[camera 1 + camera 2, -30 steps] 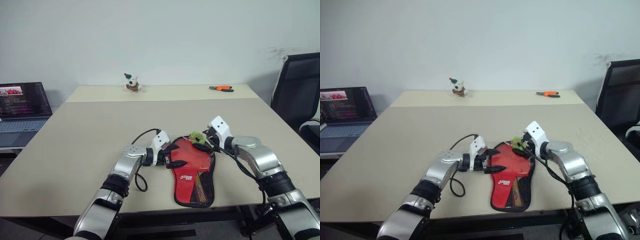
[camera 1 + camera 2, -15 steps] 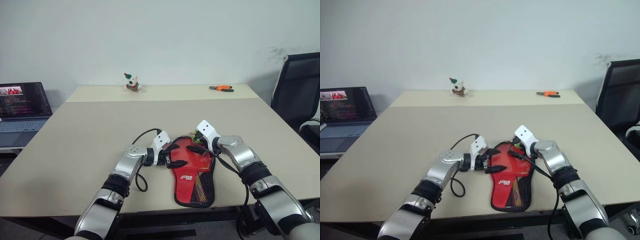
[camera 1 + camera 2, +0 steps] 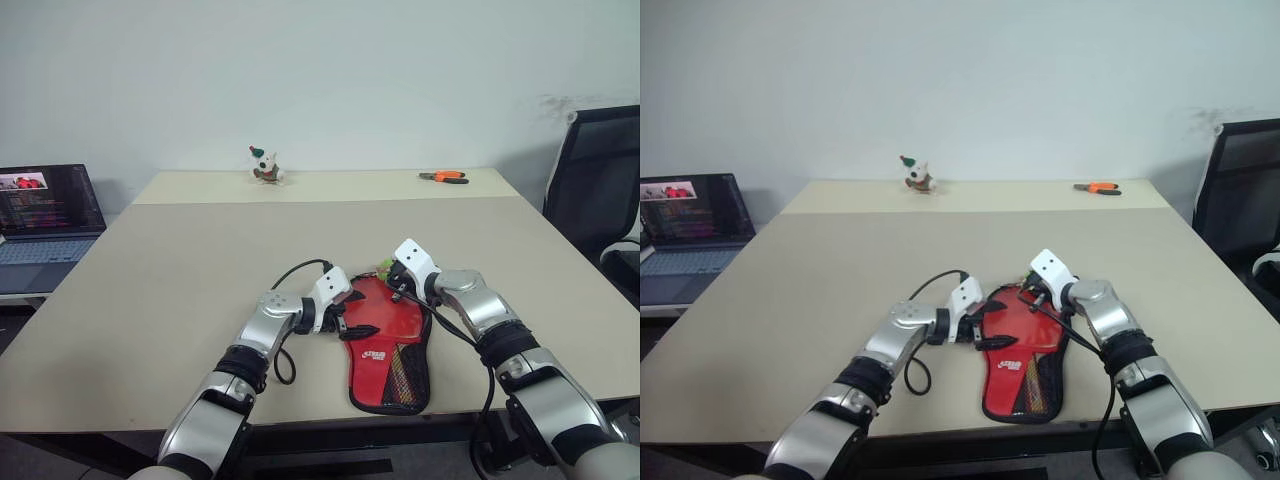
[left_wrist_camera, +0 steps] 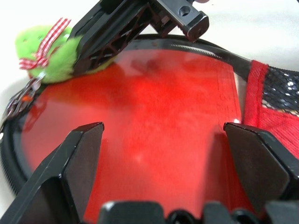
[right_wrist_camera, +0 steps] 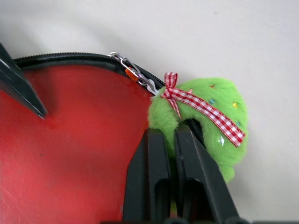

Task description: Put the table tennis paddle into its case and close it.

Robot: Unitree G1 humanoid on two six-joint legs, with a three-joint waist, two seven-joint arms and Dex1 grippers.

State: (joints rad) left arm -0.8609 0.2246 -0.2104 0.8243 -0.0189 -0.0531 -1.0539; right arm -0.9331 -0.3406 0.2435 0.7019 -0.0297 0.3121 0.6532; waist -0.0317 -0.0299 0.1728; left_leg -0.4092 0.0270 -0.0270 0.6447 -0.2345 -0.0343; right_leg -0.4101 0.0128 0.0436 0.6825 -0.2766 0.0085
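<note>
Between the two grippers, near the front edge of the table (image 3: 150, 280), lies the case (image 3: 385, 345), with its red outside up. The smooth red face seen in the left wrist view is the outside of the round half of the case, and I cannot see whether the table tennis paddle lies already in it. The zipper rim runs around it and is not closed.

The right gripper (image 5: 170, 140) has its two fingers pressed together, and they pinch the fluffy green ring tag (image 5: 205, 116) with the checked ribbon, which hangs on the zipper pull at the far rim of the case. The tag sits around and just beyond the fingertips. The left gripper (image 4: 163, 135) stands wide apart over the round part of the case, one finger at each side of the red face, and it holds nothing. The closed fingers of the right gripper show just beyond its fingertips.

My judgement: the step in hand is the closing, which has only begun with the catching of the tag. The next move calls for the right gripper to draw the tag along the rim without losing the soft fluff, while the left gripper presses the case down so it does not slide. The tag may slip out, because the pinch is on fluff only.
</note>
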